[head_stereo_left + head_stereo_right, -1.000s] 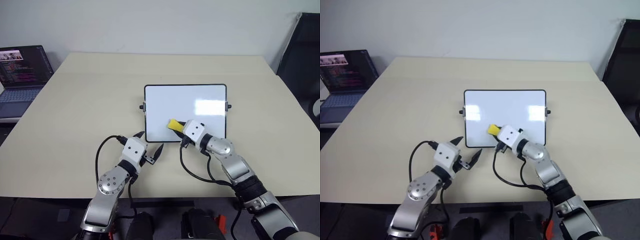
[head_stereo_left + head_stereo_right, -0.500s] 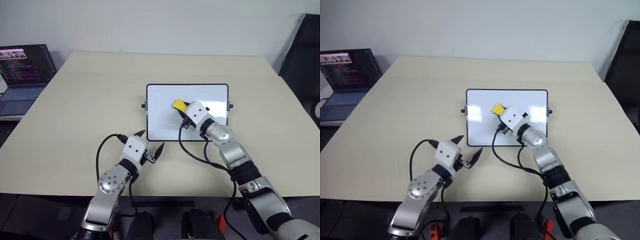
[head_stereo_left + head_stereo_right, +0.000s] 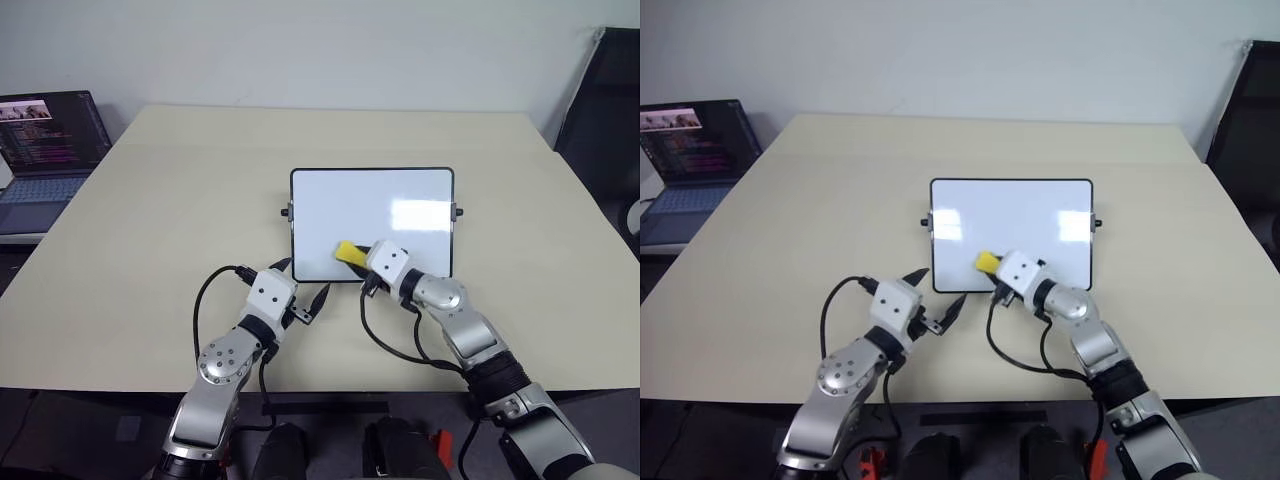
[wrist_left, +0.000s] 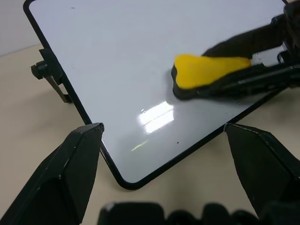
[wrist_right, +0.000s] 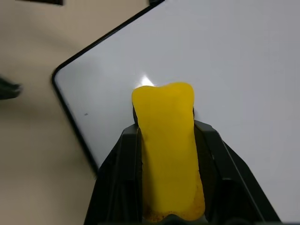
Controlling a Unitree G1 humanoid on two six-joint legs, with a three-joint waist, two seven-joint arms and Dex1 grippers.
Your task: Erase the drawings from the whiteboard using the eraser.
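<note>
- A laptop point(image 3: 45, 150) sits open at the far left, off the edge of the beige counter point(image 3: 180, 200).
- The left claw point(image 3: 300, 292) hovers over the counter just before the whiteboard's near left corner, fingers spread wide, holding nothing.
- The whiteboard point(image 3: 372, 205) sits propped up mid-counter; its surface looks clean.
- The right claw point(image 3: 356, 256) is clamped tight on the yellow eraser point(image 3: 346, 251), which presses against the board's near edge, left of middle.
</note>
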